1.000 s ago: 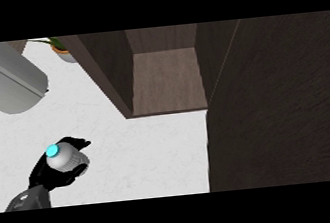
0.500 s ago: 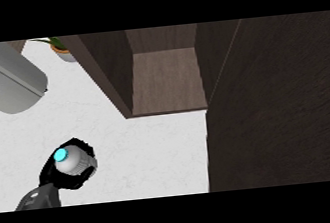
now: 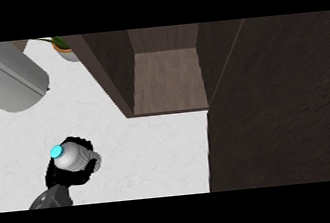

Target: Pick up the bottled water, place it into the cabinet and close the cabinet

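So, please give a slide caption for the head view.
Left hand curled round clear bottled water with blue cap, near open dark wooden cabinet.

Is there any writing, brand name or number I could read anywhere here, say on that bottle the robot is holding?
None: no readable text shows anywhere.
The bottled water in the left hand shows only a blue cap and a plain grey body.
The cabinet, the counter and the grey cylinder at upper left bear no marks.
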Available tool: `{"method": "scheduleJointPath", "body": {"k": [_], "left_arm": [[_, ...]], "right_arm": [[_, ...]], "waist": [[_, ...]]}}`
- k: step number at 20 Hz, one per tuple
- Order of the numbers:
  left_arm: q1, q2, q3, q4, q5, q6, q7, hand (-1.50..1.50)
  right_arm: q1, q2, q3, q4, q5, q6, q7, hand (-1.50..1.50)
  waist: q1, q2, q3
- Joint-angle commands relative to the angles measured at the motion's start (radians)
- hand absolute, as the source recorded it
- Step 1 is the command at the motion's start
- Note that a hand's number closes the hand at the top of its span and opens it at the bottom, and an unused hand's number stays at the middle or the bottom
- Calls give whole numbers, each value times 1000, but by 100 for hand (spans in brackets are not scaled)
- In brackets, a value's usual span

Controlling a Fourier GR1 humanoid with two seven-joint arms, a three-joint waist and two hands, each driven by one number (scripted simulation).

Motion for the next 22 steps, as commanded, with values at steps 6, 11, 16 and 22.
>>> {"method": "scheduleJointPath", "body": {"k": [6, 11, 16, 22], "left_arm": [[42, -44, 4, -173, 134, -66, 121, 150], [139, -77, -34, -372, 186, -31, 220, 150], [184, -157, -160, -620, 215, 111, 329, 150], [190, -159, -352, -816, 279, 323, 391, 150]], "right_arm": [[36, 6, 29, 8, 15, -2, -31, -150], [34, 5, 56, 41, 57, -4, -59, -150], [-4, 9, 57, 61, 52, -23, -31, -150], [-12, -17, 56, -40, -3, -27, 43, -150]], "waist": [[9, -4, 1], [11, -5, 1], [12, -5, 1], [5, -4, 0]]}}
